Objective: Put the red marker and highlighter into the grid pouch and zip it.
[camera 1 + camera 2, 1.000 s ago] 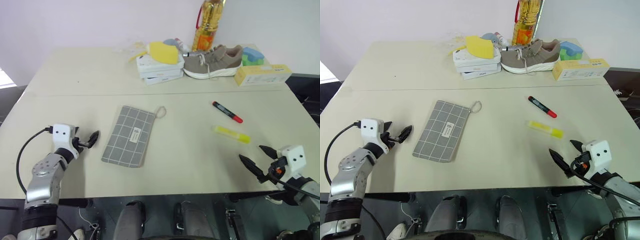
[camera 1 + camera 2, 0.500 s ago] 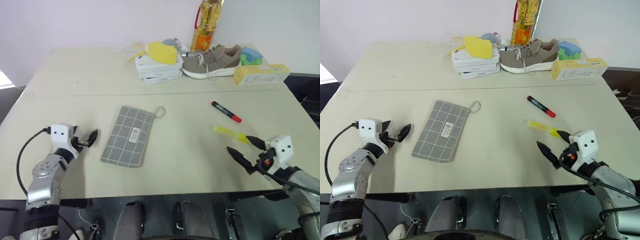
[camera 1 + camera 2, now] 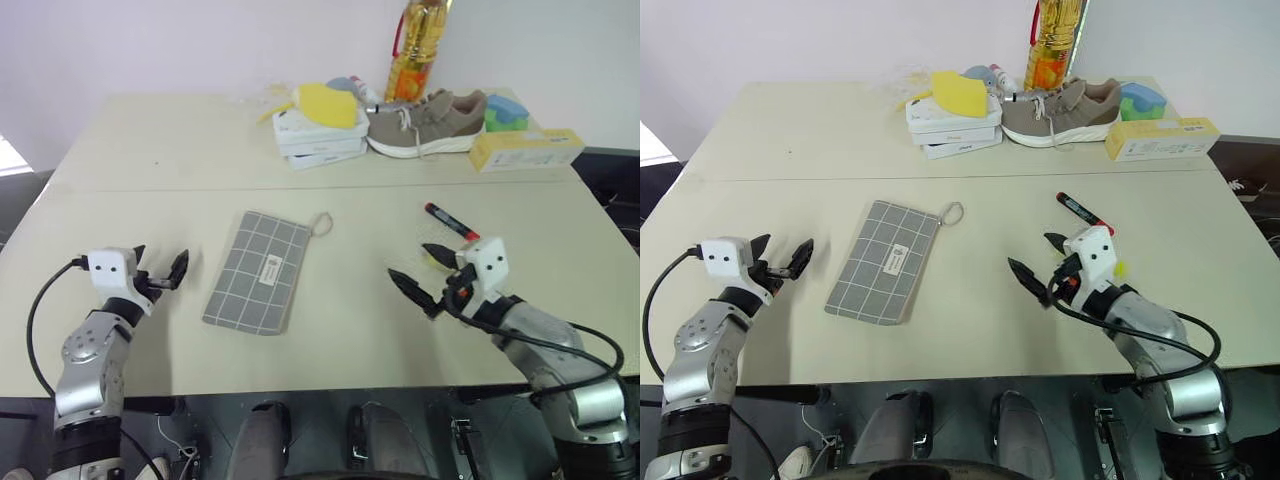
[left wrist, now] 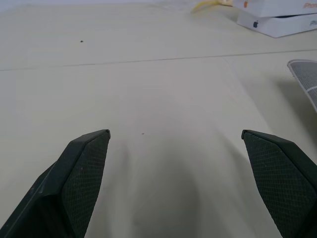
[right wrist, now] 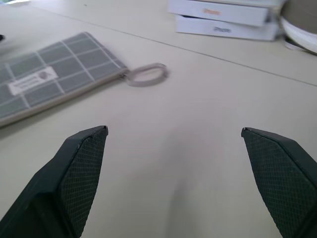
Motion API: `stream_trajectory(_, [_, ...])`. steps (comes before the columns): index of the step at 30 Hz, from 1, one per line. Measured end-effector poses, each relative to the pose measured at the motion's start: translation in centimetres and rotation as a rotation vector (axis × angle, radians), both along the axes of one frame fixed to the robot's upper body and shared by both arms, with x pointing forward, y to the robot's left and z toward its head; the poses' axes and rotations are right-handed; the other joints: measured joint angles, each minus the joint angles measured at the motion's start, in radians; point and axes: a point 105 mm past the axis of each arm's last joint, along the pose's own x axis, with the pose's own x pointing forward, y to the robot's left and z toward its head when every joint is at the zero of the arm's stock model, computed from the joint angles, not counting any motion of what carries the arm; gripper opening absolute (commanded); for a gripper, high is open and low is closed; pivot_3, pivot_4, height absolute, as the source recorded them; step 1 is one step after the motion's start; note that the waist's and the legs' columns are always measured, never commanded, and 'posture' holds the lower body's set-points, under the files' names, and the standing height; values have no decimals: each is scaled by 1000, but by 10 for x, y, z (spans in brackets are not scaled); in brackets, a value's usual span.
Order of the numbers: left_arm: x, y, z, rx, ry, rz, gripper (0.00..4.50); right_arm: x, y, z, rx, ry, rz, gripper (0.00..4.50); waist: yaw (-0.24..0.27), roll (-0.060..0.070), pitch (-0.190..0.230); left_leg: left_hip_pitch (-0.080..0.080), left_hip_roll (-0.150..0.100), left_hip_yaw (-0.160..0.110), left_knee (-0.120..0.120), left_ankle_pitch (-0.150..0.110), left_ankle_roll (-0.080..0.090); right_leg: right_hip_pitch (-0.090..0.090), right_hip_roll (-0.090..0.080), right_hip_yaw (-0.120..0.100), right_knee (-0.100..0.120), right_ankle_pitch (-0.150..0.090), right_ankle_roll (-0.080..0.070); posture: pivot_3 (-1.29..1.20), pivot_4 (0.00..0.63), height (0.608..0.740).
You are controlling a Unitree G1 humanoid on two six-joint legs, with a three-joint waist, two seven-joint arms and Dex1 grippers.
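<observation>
The grid pouch [image 3: 258,272] lies flat left of the table's middle, its cord loop [image 5: 146,73] at the far corner. The red marker [image 3: 444,218] lies right of centre, its near end behind my right hand. Of the highlighter, a yellow tip [image 3: 1121,268] shows past that hand. My right gripper [image 3: 410,262] is open and empty, pointing left toward the pouch from a spot just over the highlighter. Near the table's front left, my left gripper [image 3: 160,262] is open and empty, a short way left of the pouch.
At the table's back stand stacked white boxes [image 3: 320,140] with a yellow object on top, a grey shoe [image 3: 425,122], an oil bottle [image 3: 413,50], a long yellow box [image 3: 525,150] and a green-blue item [image 3: 505,110]. A seam crosses the table [image 3: 150,185].
My right gripper has swung left and forward from the front right edge to over the highlighter, covering most of it. The left gripper has hardly moved.
</observation>
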Motion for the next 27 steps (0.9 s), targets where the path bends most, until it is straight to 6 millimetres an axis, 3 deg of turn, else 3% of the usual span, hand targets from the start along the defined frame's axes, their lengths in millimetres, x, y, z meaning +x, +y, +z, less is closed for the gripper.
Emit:
stream_trajectory(1, [0,-1,1,3,-1,-10,4500,1,5,-1,13,0,4,4486,-1,0,0,0,0,1,0,0,0,0,0,0,0,0,0,0,150,740])
stream_trajectory(4, [3,-4,8,12,-19,-50,4500,0,26,-6,53,22,56,3599,-3,0,0,0,1,2,0,0,0,-1,1,0,1,0,0,0,150,740])
stream_trajectory(10, [-3,-11,18,22,-39,-124,4500,10,47,-3,39,13,76,354,-4,0,0,0,2,4,0,0,0,-2,1,2,1,0,-1,0,150,740])
stream_trajectory(11, [-6,-12,19,28,-34,-145,4500,14,50,-5,30,15,70,55,-4,0,0,0,2,4,0,0,0,-2,1,2,1,0,-1,0,150,740])
stream_trajectory(19, [-39,-28,18,93,103,-432,4500,42,102,-5,-10,5,132,55,-10,0,0,0,5,5,-1,0,0,-6,5,5,1,1,-3,0,150,740])
stream_trajectory(22, [-53,-34,20,162,164,-541,4500,54,132,-4,-28,2,163,55,-18,0,0,-1,6,6,-1,0,0,-8,6,7,2,2,-5,0,150,740])
stream_trajectory(27, [-69,-58,25,290,226,-731,4500,61,170,-14,-77,40,210,55,-26,0,0,-1,6,7,-2,0,0,-9,6,9,2,2,-5,0,150,740])
